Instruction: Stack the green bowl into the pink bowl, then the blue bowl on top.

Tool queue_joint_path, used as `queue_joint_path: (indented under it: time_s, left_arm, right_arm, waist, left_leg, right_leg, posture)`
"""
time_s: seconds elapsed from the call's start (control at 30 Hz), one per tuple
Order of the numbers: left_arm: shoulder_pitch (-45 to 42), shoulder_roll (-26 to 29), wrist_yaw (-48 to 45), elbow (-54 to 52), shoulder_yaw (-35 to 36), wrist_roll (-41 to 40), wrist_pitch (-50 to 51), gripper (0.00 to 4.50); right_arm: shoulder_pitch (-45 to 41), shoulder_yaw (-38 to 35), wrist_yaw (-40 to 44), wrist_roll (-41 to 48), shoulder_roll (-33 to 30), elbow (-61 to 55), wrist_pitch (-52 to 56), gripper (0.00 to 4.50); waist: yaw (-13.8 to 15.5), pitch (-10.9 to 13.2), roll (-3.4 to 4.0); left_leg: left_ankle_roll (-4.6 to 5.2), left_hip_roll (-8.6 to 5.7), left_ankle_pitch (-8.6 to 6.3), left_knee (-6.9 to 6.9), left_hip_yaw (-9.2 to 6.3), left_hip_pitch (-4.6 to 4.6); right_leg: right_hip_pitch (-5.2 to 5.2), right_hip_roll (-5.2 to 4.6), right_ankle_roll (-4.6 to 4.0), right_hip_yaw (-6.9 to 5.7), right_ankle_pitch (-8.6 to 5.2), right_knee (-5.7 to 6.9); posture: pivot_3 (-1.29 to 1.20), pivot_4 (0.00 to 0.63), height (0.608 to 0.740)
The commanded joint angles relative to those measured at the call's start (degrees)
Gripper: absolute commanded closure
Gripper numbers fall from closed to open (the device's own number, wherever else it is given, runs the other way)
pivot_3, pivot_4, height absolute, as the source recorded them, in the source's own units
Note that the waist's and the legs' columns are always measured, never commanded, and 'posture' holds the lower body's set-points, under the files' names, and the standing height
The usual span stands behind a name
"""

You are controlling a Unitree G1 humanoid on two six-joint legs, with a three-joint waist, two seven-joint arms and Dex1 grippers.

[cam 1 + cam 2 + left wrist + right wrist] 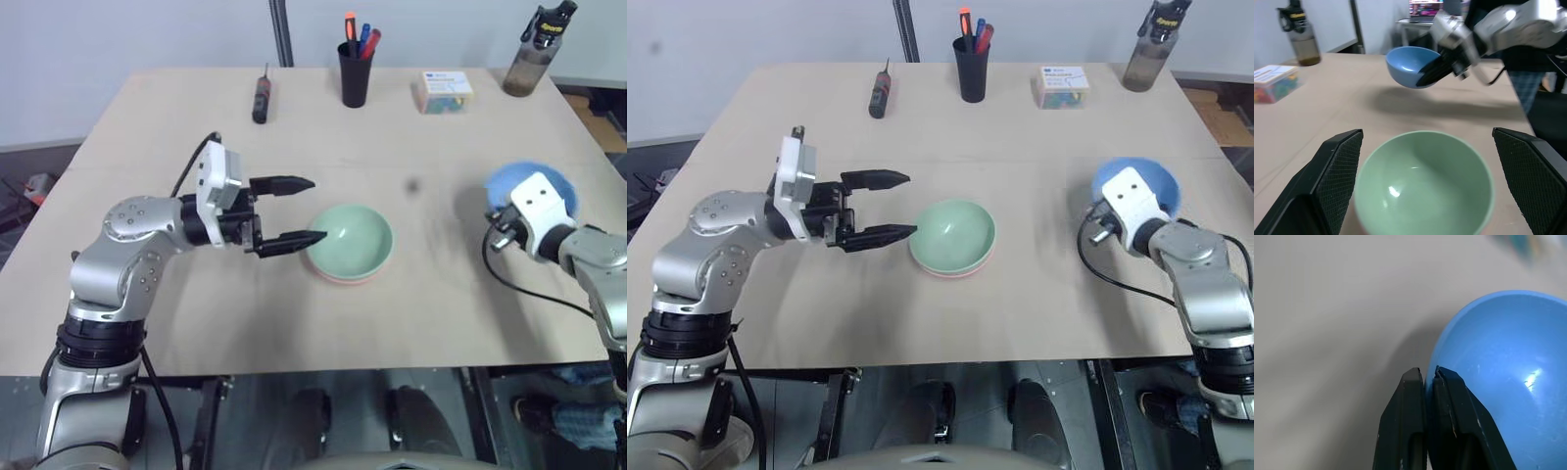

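The green bowl (pixel 350 238) sits nested inside the pink bowl (pixel 341 279) at the middle of the table, and only a thin pink edge shows beneath it. My left gripper (pixel 315 209) is level and open just to the left of the green bowl, its two fingers apart with nothing between them. At the right, the blue bowl (pixel 514 179) hangs tilted above the table, casting a shadow below it. My right gripper (pixel 1426 373) is shut on the blue bowl's rim.
Along the table's far edge stand a screwdriver (pixel 262 98), a black cup of pens (pixel 355 73), a small box of colourful pieces (pixel 443 90) and a dark bottle (pixel 534 54). The stacked green and pink bowls sit between the two arms.
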Motion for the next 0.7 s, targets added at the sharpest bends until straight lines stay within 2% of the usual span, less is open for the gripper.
queue_joint_path:
  time_s: [0.03, 0.13, 0.27, 0.3, 0.37, 0.47, 0.5, 0.53, 0.67, 0.7]
  left_arm:
    - [2.1, 1.5, -0.1, 1.2, 3.1, 1.5, -3.0, 0.0]
    - [4.4, 3.1, -0.9, 0.7, 4.8, 0.9, -2.4, 0.0]
    - [6.4, 4.9, -0.9, -0.9, 6.4, 0.8, -2.1, 0.0]
    - [6.7, 5.2, -0.7, -1.4, 6.9, 0.2, -1.5, 0.0]
    - [7.5, 5.4, -0.2, -2.5, 7.3, 0.0, -1.1, 0.0]
    - [9.2, 5.1, 1.5, -5.3, 7.4, 1.2, -1.6, 0.0]
    - [9.8, 5.0, 2.2, -6.0, 7.4, 1.9, -2.1, 0.0]
    - [10.4, 4.8, 2.9, -6.6, 7.5, 2.5, -2.7, 0.0]
    - [13.1, 4.3, 5.3, -8.1, 8.8, 1.7, -1.5, 0.0]
    - [14.1, 4.4, 6.6, -8.4, 9.3, 1.2, 0.1, 0.0]
  right_arm:
    - [-5.8, 2.8, 4.8, 9.2, 3.2, -8.5, 0.1, 4.37]
    - [-10.0, 8.0, 5.8, 11.7, 7.4, -8.3, 0.3, 4.37]
    - [-11.9, 14.4, 10.4, 11.2, 7.7, -3.1, -0.8, 4.37]
    - [-11.9, 15.4, 11.7, 11.3, 7.9, -1.9, -1.7, 3.88]
    - [-11.7, 16.7, 13.1, 11.7, 8.3, -0.7, -2.4, 3.55]
    - [-10.7, 17.3, 12.8, 9.5, 7.7, -0.1, -5.0, 2.3]
    - [-10.3, 16.5, 11.8, 8.8, 7.6, -0.1, -5.9, 1.61]
    - [-10.0, 15.3, 11.2, 9.0, 7.5, -0.4, -6.1, 1.46]
    - [-7.7, 9.1, 8.4, 8.7, 5.4, -2.8, -7.8, 1.46]
    - [-5.7, 5.5, 9.0, 10.2, 3.1, -4.1, -6.8, 1.46]
  waist:
    - [-0.2, 0.0, 0.0]
    - [-0.3, 0.0, -0.03]
    - [0.1, 0.0, -0.04]
    - [0.2, 0.0, -0.04]
    - [0.5, 0.0, -0.04]
    - [0.5, 0.0, -0.04]
    - [0.5, 0.0, -0.04]
    - [0.6, 0.0, -0.04]
    - [0.7, 0.0, -0.04]
    - [0.8, 0.0, -0.04]
  left_leg:
    - [0.0, 0.03, 0.0, 0.01, -0.02, -0.01]
    - [0.0, -0.02, 0.0, 0.03, -0.03, -0.02]
    - [0.0, -0.07, 0.0, 0.05, -0.13, -0.04]
    - [0.0, -0.08, 0.0, 0.06, -0.14, -0.06]
    - [0.0, -0.11, 0.0, 0.07, -0.13, -0.05]
    - [0.0, -0.09, 0.0, 0.06, -0.13, -0.06]
    - [0.0, -0.09, 0.0, 0.06, -0.14, -0.07]
    - [0.0, -0.09, 0.0, 0.06, -0.14, -0.07]
    - [0.0, -0.1, 0.0, 0.06, -0.13, -0.06]
    - [0.0, -0.1, 0.0, 0.06, -0.13, -0.06]
  right_leg:
    - [0.01, -0.01, 0.0, -0.02, 0.0, -0.02]
    - [0.02, -0.06, 0.0, -0.03, 0.0, -0.03]
    - [0.03, -0.1, 0.0, -0.13, 0.0, -0.04]
    - [0.04, -0.11, 0.0, -0.16, 0.0, -0.06]
    - [0.04, -0.13, 0.0, -0.15, 0.0, -0.04]
    - [0.01, -0.11, 0.0, -0.14, 0.0, -0.03]
    - [0.0, -0.11, 0.0, -0.14, 0.0, -0.03]
    - [0.0, -0.11, 0.0, -0.14, 0.0, -0.03]
    - [0.0, -0.13, 0.0, -0.13, 0.0, -0.02]
    - [0.01, -0.13, 0.0, -0.12, 0.0, -0.02]
  posture:
    - [0.0, 0.15, 0.74]
    - [0.0, 0.15, 0.74]
    - [0.0, 0.15, 0.74]
    - [0.0, 0.15, 0.74]
    - [0.0, 0.15, 0.74]
    - [0.0, 0.15, 0.74]
    - [0.0, 0.15, 0.74]
    - [0.0, 0.15, 0.74]
    - [0.0, 0.15, 0.74]
    - [0.0, 0.15, 0.74]
